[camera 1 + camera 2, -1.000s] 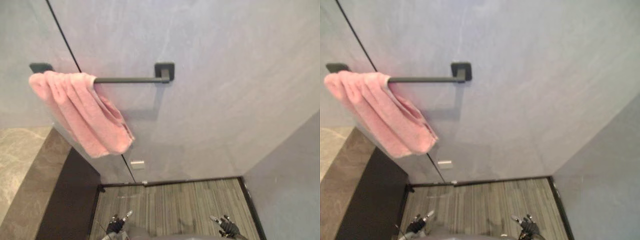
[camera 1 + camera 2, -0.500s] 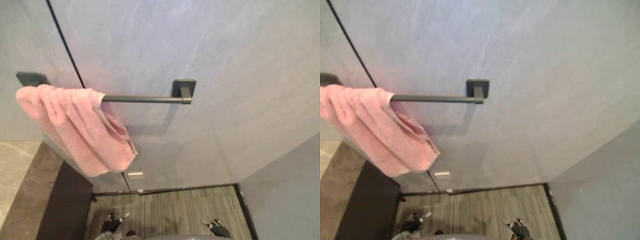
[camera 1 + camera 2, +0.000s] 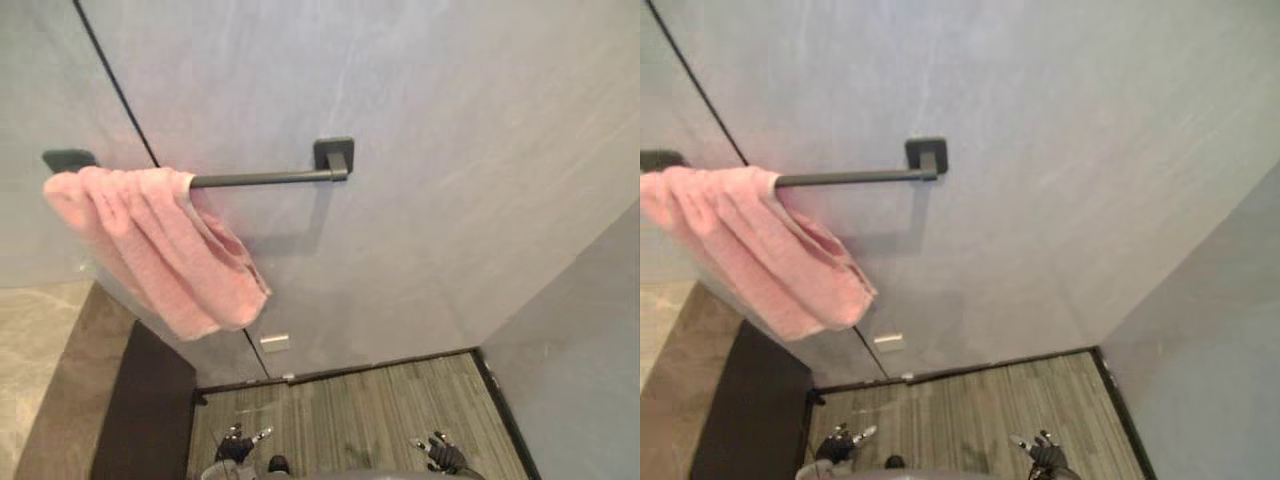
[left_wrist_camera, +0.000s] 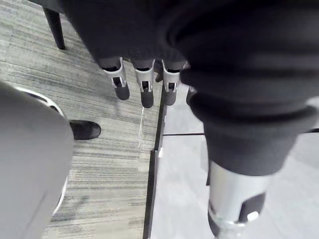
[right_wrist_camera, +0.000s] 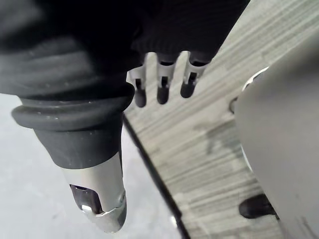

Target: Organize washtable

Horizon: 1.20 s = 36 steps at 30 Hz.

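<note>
The left hand (image 4: 144,55) and right hand (image 5: 164,45) have dark ribbed covers and silver fingers with dark tips.

No readable text, numbers or signs, small pale plate (image 3: 274,342) low on the wall (image 3: 450,150) too small to read

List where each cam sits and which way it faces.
Left eye: on the head, facing the grey wall with the pink terry towel on the dark metal bar; left robot hand and right robot hand low down.
Right eye: same scene from slightly rightward; shares towel and bar.
Left wrist: along its own straight fingers, down at the striped grey floor.
Right wrist: likewise, straight fingers over that floor.
</note>
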Tool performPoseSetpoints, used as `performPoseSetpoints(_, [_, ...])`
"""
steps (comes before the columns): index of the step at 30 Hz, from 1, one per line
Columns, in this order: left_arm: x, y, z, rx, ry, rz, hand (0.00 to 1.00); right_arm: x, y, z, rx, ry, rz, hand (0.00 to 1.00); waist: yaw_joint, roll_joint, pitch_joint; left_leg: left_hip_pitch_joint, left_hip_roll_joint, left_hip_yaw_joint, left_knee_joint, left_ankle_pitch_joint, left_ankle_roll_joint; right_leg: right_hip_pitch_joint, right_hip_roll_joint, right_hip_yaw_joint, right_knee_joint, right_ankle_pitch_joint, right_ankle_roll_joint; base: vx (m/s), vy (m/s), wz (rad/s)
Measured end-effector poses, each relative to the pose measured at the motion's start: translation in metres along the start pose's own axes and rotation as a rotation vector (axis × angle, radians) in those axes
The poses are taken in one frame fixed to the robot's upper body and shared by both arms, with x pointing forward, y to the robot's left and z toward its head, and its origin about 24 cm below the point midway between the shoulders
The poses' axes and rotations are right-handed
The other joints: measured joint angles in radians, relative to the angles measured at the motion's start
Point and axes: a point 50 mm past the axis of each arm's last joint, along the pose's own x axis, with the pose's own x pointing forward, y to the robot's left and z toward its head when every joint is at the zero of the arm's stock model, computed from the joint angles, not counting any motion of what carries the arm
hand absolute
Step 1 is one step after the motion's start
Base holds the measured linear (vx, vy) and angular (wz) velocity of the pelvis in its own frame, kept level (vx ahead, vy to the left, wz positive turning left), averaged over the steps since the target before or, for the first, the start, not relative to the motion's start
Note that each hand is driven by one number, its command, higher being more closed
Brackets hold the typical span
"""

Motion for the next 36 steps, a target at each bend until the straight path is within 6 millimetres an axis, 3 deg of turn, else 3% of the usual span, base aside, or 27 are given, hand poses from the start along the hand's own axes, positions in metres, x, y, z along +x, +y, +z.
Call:
performPoseSetpoints(3, [-0.002,0.002,0.004,-0.03,-0.04,0.049,0.0,0.0,-0.001,0.0,0.002,-0.012,-0.01,0.0,-0.001,-0.004,-0.002,-0.016,-0.01,-0.025,0.0,0.001,0.006,-0.001,-0.004,-0.019,-0.001,-0.002,0.003,-0.05,0.02,0.3])
performPoseSetpoints(6, [-0.008,0.006,0.027,-0.114,-0.193,0.102,0.0,-0.001,0.0,0.0,0.003,-0.022,-0.028,0.0,0.007,-0.015,0.001,-0.031,-0.026,-0.045,0.0,0.002,0.009,-0.001,-0.016,-0.032,-0.004,-0.006,0.012,0.04,0.029,0.24])
performPoseSetpoints(10, [-0.03,0.017,0.101,-0.196,-0.565,0.151,0.0,-0.001,0.009,-0.002,-0.021,-0.024,-0.009,0.0,0.013,-0.04,0.001,-0.021,-0.045,-0.04,0.001,0.004,0.015,0.022,-0.031,-0.031,-0.005,0.009,0.02,0.12,0.018,0.07])
performPoseSetpoints(11, [-0.034,0.02,0.11,-0.205,-0.614,0.165,0.0,-0.001,0.011,-0.001,-0.027,-0.029,-0.001,0.0,0.013,-0.046,-0.001,-0.015,-0.045,-0.038,0.001,0.003,0.015,0.028,-0.031,-0.029,-0.005,0.013,0.021,0.1,0.005,0.01])
performPoseSetpoints(14, [-0.057,0.021,0.149,-0.233,-0.817,0.196,0.0,-0.002,0.013,0.002,-0.052,-0.044,0.008,0.0,0.018,-0.032,0.007,0.014,-0.035,-0.012,0.001,0.003,0.015,0.049,-0.024,-0.015,-0.005,0.037,0.015,0.06,-0.006,-0.11])
performPoseSetpoints(17, [-0.077,0.018,0.173,-0.221,-0.96,0.196,0.0,-0.002,0.01,0.002,-0.067,-0.045,0.002,0.0,0.027,-0.022,0.008,0.02,-0.021,-0.002,0.001,0.001,0.014,0.048,-0.015,-0.012,-0.005,0.046,0.005,-0.01,-0.026,-0.13])
performPoseSetpoints(21, [-0.125,0.019,0.211,-0.22,-1.235,0.231,0.0,-0.002,0.001,0.002,-0.077,-0.045,-0.015,0.0,0.031,0.002,-0.005,-0.001,0.024,-0.003,0.0,-0.012,0.002,0.012,0.016,0.018,-0.004,0.079,-0.023,-0.07,-0.031,-0.17])
performPoseSetpoints(24, [-0.157,0.019,0.23,-0.216,-1.418,0.269,0.0,-0.003,-0.001,0.002,-0.079,-0.047,-0.017,0.0,0.03,0.005,-0.008,-0.002,0.029,0.0,0.0,-0.015,0.004,0.011,0.022,0.03,-0.009,0.079,-0.023,-0.1,-0.025,-0.08])
performPoseSetpoints(27, [-0.176,0.031,0.234,-0.263,-1.511,0.341,0.0,-0.005,-0.004,-0.001,-0.076,-0.046,-0.022,0.0,0.031,0.012,-0.037,-0.018,0.03,0.0,0.0,-0.015,0.004,-0.003,0.026,0.042,-0.028,0.078,-0.023,-0.08,-0.025,-0.14])
performPoseSetpoints(36, [-0.198,0.054,0.235,-0.362,-1.608,0.478,0.0,-0.006,-0.006,-0.002,-0.07,-0.042,-0.027,0.0,0.033,0.009,-0.053,-0.029,0.039,0.007,0.0,-0.002,-0.008,-0.007,0.044,0.034,-0.059,0.064,-0.025,-0.05,-0.027,0.01])
